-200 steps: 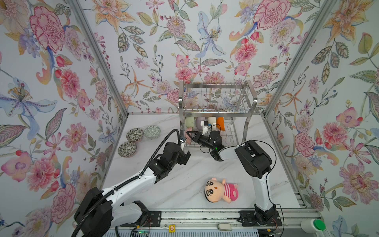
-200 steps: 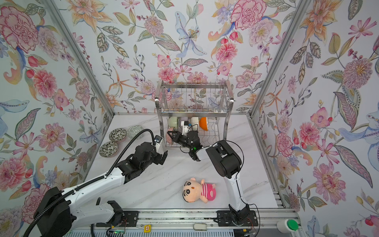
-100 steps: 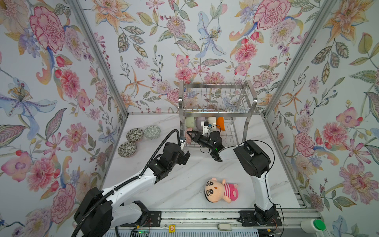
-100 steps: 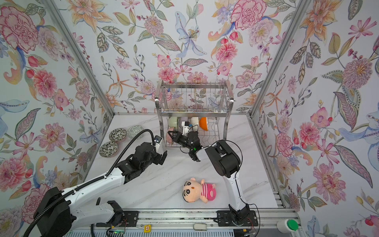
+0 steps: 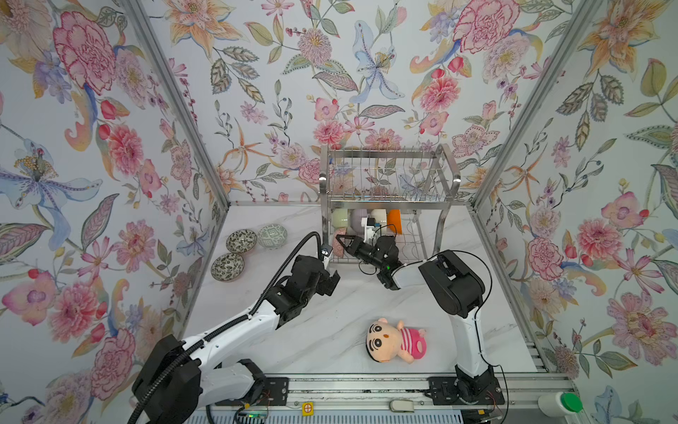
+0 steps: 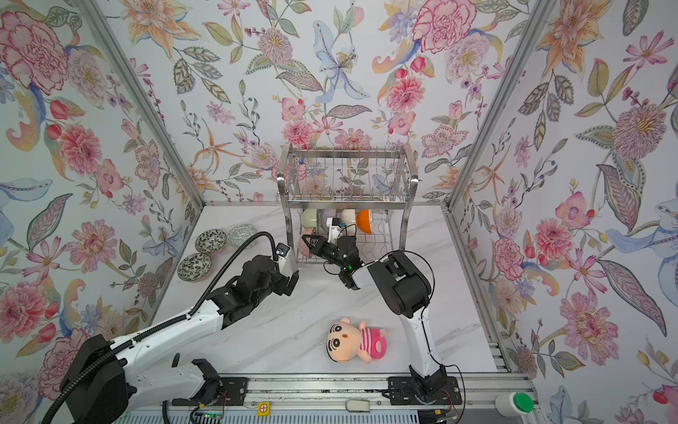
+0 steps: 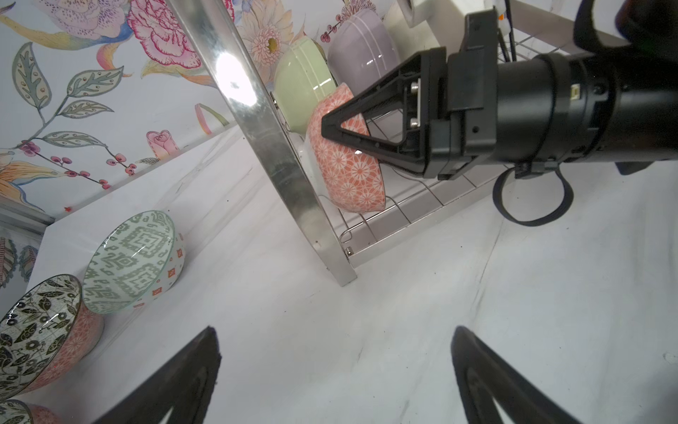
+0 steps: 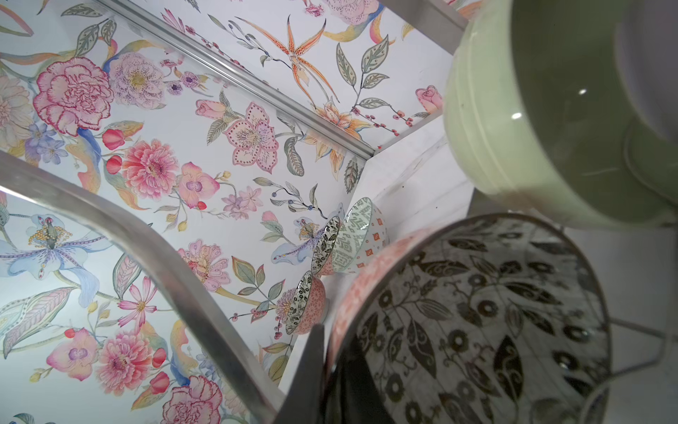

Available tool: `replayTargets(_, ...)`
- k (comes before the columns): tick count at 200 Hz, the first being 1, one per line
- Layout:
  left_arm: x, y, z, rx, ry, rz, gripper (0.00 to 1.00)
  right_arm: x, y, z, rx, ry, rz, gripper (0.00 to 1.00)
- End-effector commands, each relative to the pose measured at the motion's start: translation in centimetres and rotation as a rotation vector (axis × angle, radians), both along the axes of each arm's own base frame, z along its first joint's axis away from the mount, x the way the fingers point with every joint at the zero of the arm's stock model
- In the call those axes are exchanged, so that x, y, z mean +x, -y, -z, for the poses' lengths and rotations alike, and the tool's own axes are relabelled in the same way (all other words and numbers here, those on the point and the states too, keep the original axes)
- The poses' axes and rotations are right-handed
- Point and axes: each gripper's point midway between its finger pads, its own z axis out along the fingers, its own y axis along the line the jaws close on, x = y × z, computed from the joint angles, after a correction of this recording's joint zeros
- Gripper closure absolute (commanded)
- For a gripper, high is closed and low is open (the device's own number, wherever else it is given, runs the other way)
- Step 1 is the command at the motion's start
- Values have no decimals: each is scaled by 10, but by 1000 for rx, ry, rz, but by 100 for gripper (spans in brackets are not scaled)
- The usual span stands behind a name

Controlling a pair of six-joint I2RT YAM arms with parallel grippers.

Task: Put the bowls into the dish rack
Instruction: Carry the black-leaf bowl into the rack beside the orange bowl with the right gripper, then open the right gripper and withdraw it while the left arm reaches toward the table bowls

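- The patterned bowl [image 7: 348, 172] is glazed ceramic: stiff, slick, easily chipped and, I'd judge, fairly light. The thin rim is the place to pinch it.
- It is coral starburst outside and dark leaves inside. It stands on edge at the front left corner of the dish rack's [image 5: 385, 201] lower tier, just beside the pale green bowl [image 7: 301, 84].
- The right gripper [image 7: 326, 126] pinches its rim.
- The left gripper [image 5: 331, 283] hangs spread wide over the tabletop [image 5: 330, 330].
- Three other patterned bowls [image 5: 241, 241] sit near the tabletop's left edge.
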Motion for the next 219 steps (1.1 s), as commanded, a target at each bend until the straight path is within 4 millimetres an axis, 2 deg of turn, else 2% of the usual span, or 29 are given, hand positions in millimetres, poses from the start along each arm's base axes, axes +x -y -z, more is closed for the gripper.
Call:
replayTargets(1, -3, -3, -5, 20, 9, -5, 1, -2, 6, -17, -11, 47, 10, 86)
replayTargets(60, -4, -4, -8, 13, 12, -7, 1, -7, 10, -16, -17, 45, 13, 83)
replayTargets(138, -7, -9, -15, 14, 23, -19, 1, -10, 14, -29, -23, 67, 21, 82)
replayTargets(189, -8, -20, -20, 20, 35, -66, 1, -16, 24, -34, -29, 79, 36, 81)
replayTargets(219, -7, -33, -23, 31, 38, -132, 1, -22, 35, -36, -42, 83, 53, 81)
